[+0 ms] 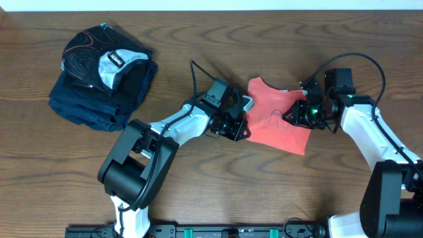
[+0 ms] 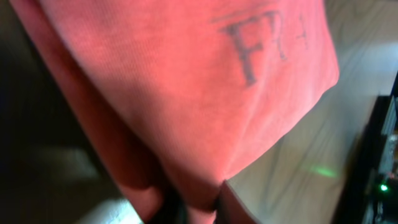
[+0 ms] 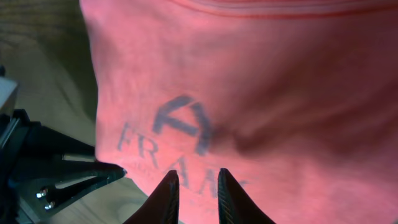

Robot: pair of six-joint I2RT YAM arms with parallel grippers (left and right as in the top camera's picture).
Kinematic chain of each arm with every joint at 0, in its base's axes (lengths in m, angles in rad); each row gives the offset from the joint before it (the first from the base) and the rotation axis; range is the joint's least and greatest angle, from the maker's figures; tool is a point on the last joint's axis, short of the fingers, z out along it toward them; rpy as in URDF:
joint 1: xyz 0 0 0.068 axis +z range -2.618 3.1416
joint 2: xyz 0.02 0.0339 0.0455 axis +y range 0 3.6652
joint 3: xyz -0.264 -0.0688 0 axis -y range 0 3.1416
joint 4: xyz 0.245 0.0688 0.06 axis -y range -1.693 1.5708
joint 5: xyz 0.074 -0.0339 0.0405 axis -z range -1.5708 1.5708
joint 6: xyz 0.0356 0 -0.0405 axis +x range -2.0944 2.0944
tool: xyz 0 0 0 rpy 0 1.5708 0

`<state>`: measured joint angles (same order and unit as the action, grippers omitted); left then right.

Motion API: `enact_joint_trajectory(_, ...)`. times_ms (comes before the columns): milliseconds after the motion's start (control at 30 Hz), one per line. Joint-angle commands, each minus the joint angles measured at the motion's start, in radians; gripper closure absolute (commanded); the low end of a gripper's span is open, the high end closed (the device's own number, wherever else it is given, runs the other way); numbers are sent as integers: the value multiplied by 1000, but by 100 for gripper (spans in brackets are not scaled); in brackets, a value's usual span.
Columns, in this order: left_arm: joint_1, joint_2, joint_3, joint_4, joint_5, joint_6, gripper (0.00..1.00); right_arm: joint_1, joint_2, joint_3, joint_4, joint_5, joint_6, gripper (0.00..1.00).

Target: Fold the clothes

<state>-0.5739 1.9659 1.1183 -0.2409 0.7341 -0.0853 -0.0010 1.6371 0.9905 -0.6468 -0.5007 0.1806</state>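
Fingers [image 2: 231, 208] on the left gripper [image 1: 236, 127] are squeezed together on a pinch of the coral-red short-sleeved cotton T-shirt [image 1: 281, 120] at its left edge, and the cloth bunches down into them in the left wrist view. Over on the right gripper [image 3: 196, 175], the two fingers [image 3: 166, 196] sit a narrow gap apart above the shirt's printed front, with red cloth and dark lettering showing through the gap. Shirt itself lies folded right of centre on the brown wood-grain table [image 1: 198, 39], between both grippers and well apart from the pile of navy-black folded garments [image 1: 99, 82] at the far left.
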Motion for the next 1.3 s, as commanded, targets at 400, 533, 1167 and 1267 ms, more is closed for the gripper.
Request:
enact_joint_trajectory(400, 13, 1, -2, -252, 40, -2, 94, 91, -16, -138, 50, 345, 260, 99)
enact_joint_trajectory(533, 13, -18, -1, -267, 40, -2, 94, 105, -16, -222, 148, 439, 289, 99)
enact_joint_trajectory(1167, 13, -341, -2, -114, -223, -2, 73, 121, -179, -174, 177, 33, 122, 93)
enact_joint_trajectory(1267, 11, -259, -2, -48, -222, -2, 81, 133, -147, -175, 194, 47, 172, 96)
